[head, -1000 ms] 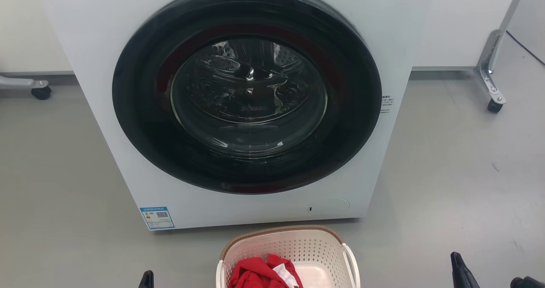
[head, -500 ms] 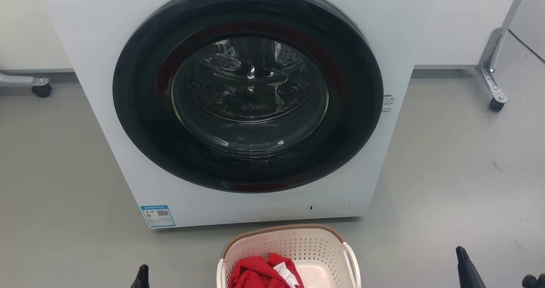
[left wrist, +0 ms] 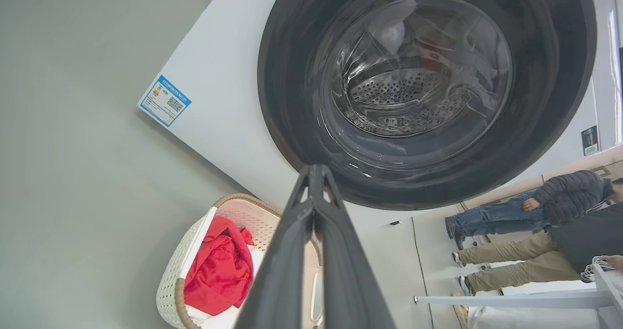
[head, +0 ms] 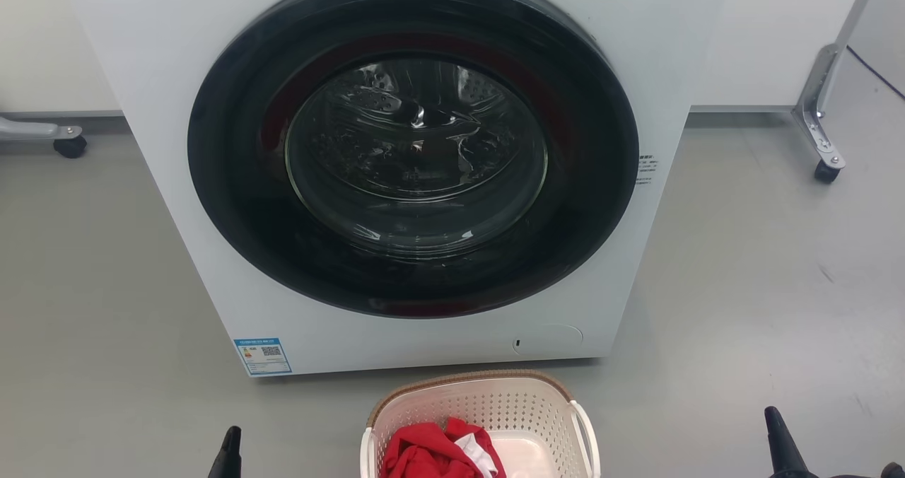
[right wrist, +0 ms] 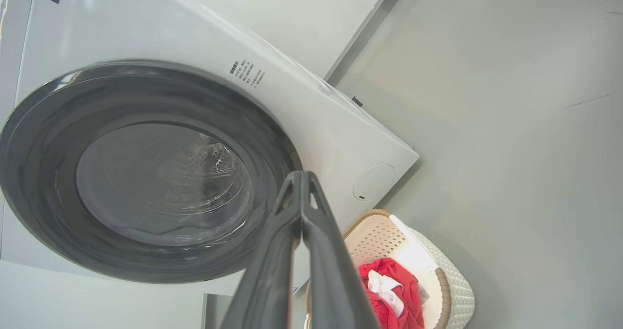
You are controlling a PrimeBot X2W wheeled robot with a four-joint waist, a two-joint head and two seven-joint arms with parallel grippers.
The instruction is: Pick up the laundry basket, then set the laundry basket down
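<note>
Currently the grey floor (head: pixel 742 287) carries everything of interest. Washer (head: pixel 413 174): white front-loader, round dark door closed, standing on the floor against the far wall. Laundry basket (head: pixel 495 411): upright on the floor just in front of the washer's lower front edge, apart from it, both white side handles free. Red garment (head: pixel 424 457) bunched inside the basket toward the robot's left, with a scrap of white cloth (head: pixel 477 460) lying on it. Left gripper (left wrist: pixel 315 173): fingers clenched tip to tip, nothing between them, held above the floor to the left of the basket and well apart from it. Right gripper (right wrist: pixel 301 178): likewise pressed closed and empty, off to the right of the basket, also well apart. Status judgement: the basket rests on the floor with no contact from either arm, which fits equally a basket waiting to be lifted or one already put back down; these views do not settle which. Neither handle is gripped at this moment.
</note>
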